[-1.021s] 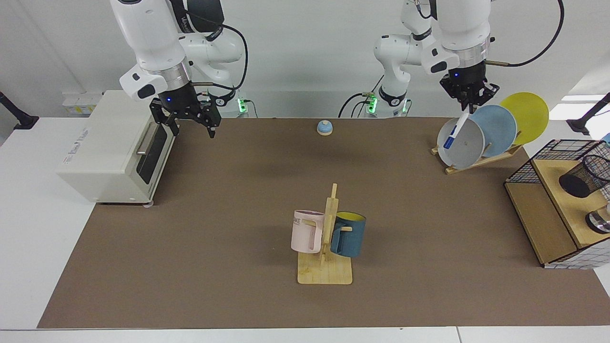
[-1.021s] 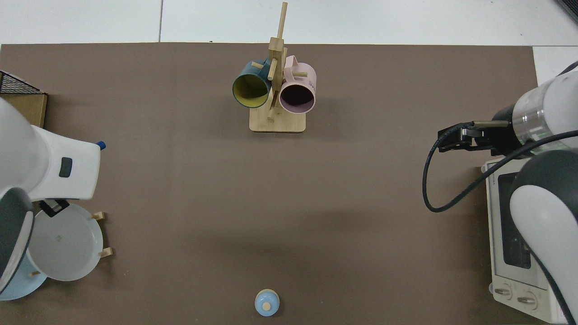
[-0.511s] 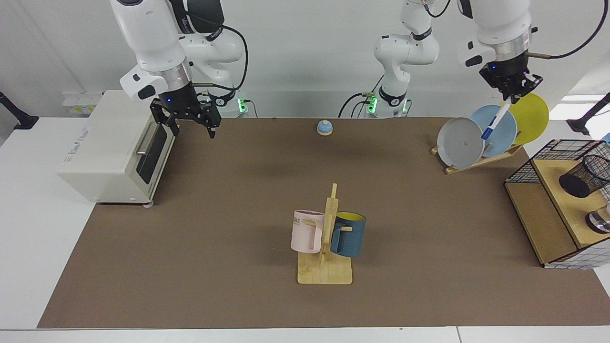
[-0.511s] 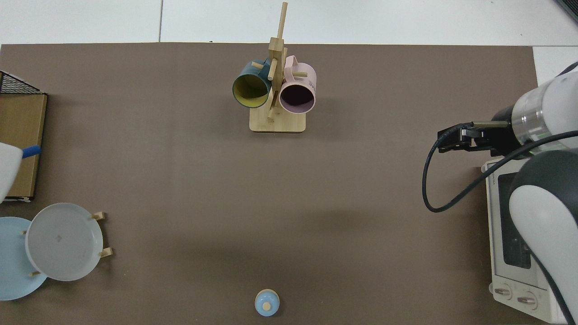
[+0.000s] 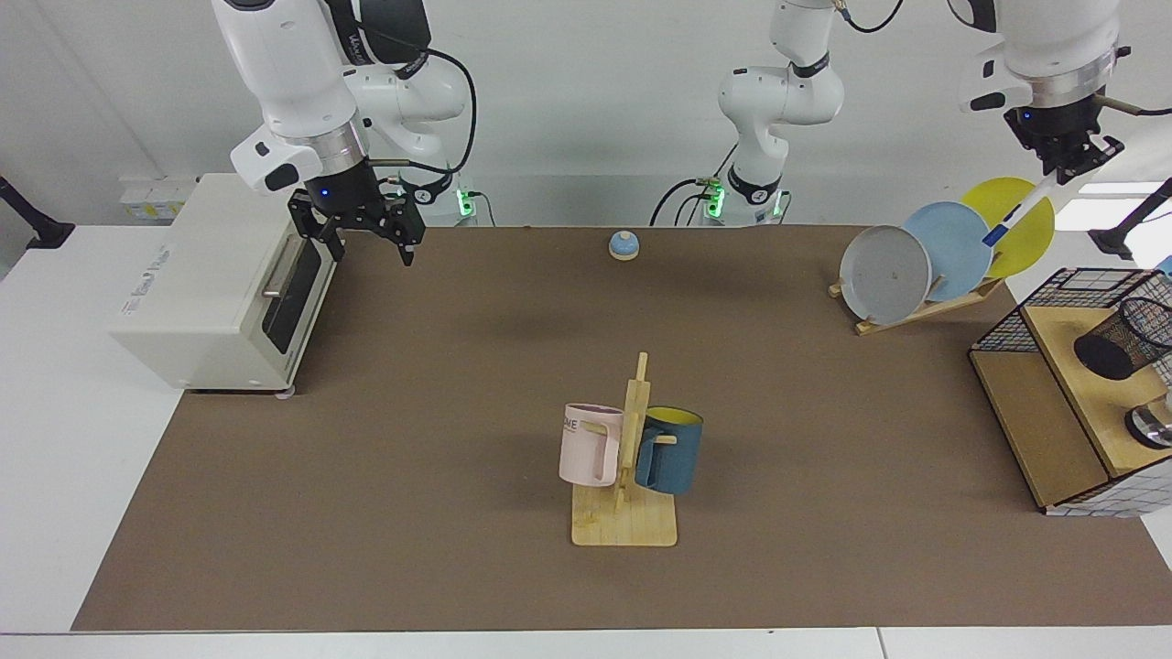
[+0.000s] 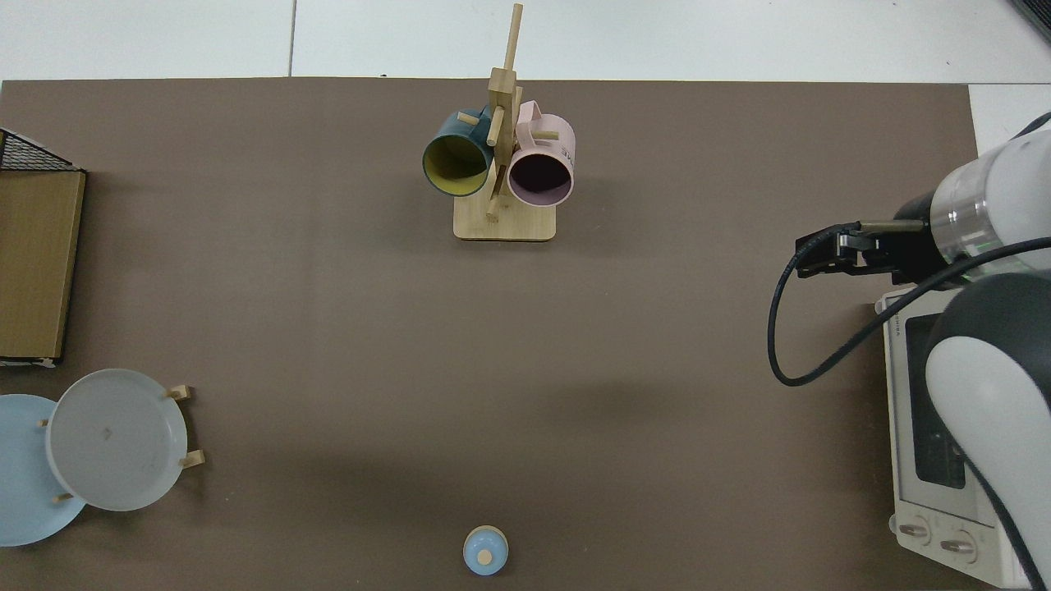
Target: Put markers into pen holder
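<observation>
Up at roughly two o'clock in the facing view, the left gripper (image 5: 1062,169) hangs high above the table's far corner with its fingers pinched on the marker (image 5: 1014,213), a slim white barrel tilted so that its dark blue cap points down and toward seven o'clock, crossing in front of the glossy yellow plate (image 5: 1016,229). That plate leans in a wooden rack with a matte blue plate (image 5: 952,247) and a grey plate (image 5: 884,273) overlapping in front of it. Below, at about four o'clock from the marker and well apart from it, the pen holder (image 5: 1131,337), a round black wire-mesh cup with see-through sides, sits on a pale wooden shelf unit (image 5: 1053,412) inside a rectangular black wire basket (image 5: 1044,302). The right gripper (image 5: 364,233) waits at ten o'clock, fingers spread wide and empty, just beside the boxy white toaster oven (image 5: 220,284). At the centre of the brown felt-like mat (image 5: 412,458) stands a slatted wooden mug tree (image 5: 627,476) carrying a pink mug (image 5: 589,446) and a teal mug (image 5: 670,450) with a yellow lining. A small blue-domed bell (image 5: 623,245) rests near twelve o'clock. The top view shows the mugs' open mouths and the oven's knobs, yet the left gripper, the marker and the pen holder all fall outside it; only the right gripper (image 6: 821,253) reaches in there at three o'clock.
</observation>
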You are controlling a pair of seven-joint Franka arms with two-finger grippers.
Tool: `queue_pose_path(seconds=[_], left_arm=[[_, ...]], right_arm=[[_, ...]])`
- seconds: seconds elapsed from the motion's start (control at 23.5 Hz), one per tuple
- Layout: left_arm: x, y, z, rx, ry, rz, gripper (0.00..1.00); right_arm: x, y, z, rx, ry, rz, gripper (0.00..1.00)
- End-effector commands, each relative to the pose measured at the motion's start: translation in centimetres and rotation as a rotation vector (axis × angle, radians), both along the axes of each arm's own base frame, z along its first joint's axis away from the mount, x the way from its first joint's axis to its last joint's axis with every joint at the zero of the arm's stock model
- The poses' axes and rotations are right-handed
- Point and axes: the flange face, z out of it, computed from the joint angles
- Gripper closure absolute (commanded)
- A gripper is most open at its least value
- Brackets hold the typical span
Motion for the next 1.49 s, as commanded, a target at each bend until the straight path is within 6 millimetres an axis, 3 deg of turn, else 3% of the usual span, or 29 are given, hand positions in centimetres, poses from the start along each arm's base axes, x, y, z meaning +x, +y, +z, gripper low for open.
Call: queue_pose_path(seconds=[0.0, 0.13, 0.77, 1.02, 1.28, 1.36, 1.45], left_arm=[[0.5, 2.5, 0.8, 0.021, 0.027, -0.093, 1.0], [0.5, 3.5, 1.1, 0.06, 0.045, -0.117, 1.0], [0.6, 4.6, 1.5, 0.104, 0.045, -0.151, 1.0], [0.7, 5.4, 2.6, 0.217, 0.042, -0.153, 1.0], [0.7, 9.5, 3.1, 0.274, 0.065, -0.2, 1.0], [1.1, 11.8, 2.3, 0.284, 0.083, -0.209, 1.0], [1.5, 12.7, 2.0, 0.292, 0.084, -0.23, 1.0]], right_arm=[[-0.4, -0.1, 0.0, 0.002, -0.013, -0.019, 0.0], [-0.4, -0.1, 0.0, 0.002, -0.011, -0.019, 0.0], [-0.4, -0.1, 0.1, 0.002, -0.014, -0.019, 0.0], [-0.4, -0.1, 0.0, 0.002, -0.013, -0.019, 0.0], [-0.4, -0.1, 0.1, 0.002, -0.014, -0.019, 0.0], [-0.4, -0.1, 0.1, 0.002, -0.014, -0.019, 0.0], [-0.4, -0.1, 0.0, 0.002, -0.013, -0.019, 0.0]])
